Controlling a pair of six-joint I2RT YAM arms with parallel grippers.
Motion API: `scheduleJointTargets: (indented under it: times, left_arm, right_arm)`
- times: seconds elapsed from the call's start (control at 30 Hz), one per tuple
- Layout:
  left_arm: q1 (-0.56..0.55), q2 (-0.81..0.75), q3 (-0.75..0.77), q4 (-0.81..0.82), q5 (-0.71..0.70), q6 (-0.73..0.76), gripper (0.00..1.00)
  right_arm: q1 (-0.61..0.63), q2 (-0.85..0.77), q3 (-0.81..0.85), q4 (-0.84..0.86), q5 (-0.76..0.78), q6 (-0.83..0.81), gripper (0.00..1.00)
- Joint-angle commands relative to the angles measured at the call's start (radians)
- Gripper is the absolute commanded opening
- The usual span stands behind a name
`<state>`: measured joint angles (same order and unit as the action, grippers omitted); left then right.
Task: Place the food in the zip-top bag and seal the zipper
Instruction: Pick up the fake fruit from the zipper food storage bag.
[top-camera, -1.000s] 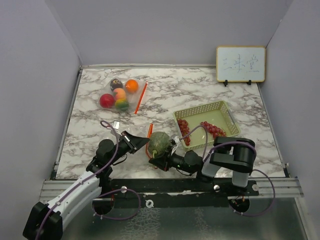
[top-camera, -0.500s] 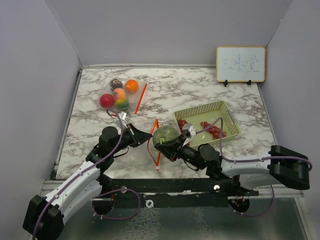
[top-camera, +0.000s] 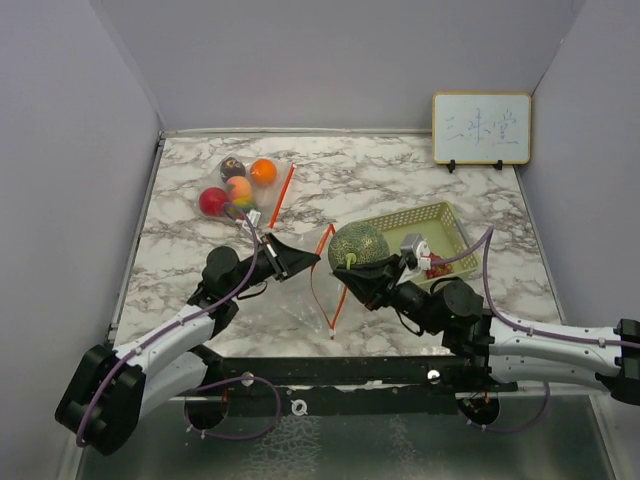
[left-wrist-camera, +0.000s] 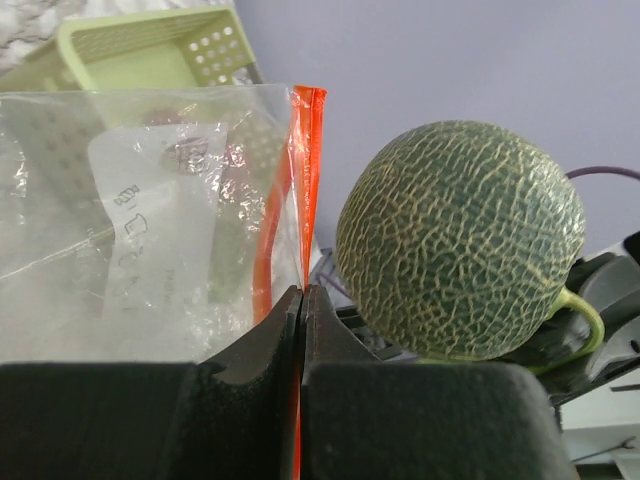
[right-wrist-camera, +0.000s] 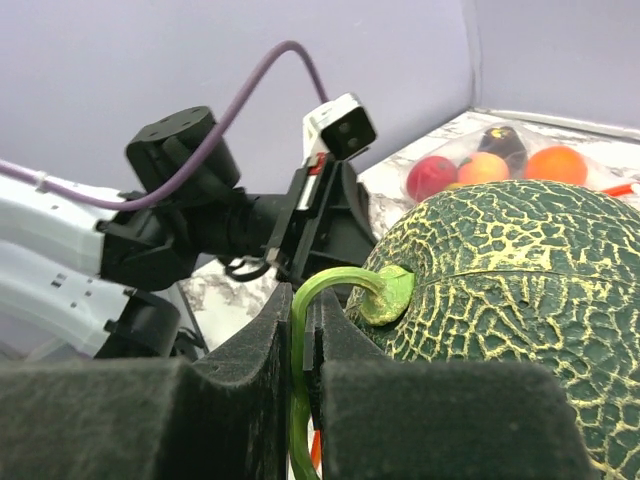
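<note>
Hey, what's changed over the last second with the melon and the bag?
The right gripper, shut on the melon by its stem, carried it away from the arm bases toward the basket. The left gripper, pinching the zip-top bag, moved out and right too. The other fruits, basket and whiteboard stayed put.

The left arm (top-camera: 165, 352) and right arm (top-camera: 545, 345) are clad in white shells, joined by black housings. Purple cables (right-wrist-camera: 255, 85) are routed along both. The fingers (left-wrist-camera: 250, 375) are black and tapered; a white camera box (right-wrist-camera: 340, 125) is mounted behind the fingers.
</note>
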<state>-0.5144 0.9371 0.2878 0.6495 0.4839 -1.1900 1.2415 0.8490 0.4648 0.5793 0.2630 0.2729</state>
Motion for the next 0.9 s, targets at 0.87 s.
scheduleJointTargets:
  times: [0.87]
  left_arm:
    - [0.044,0.536,-0.039,1.131,0.173,-0.668,0.00]
  right_arm:
    - [-0.024,0.277,-0.293,0.608,-0.108,0.094,0.02]
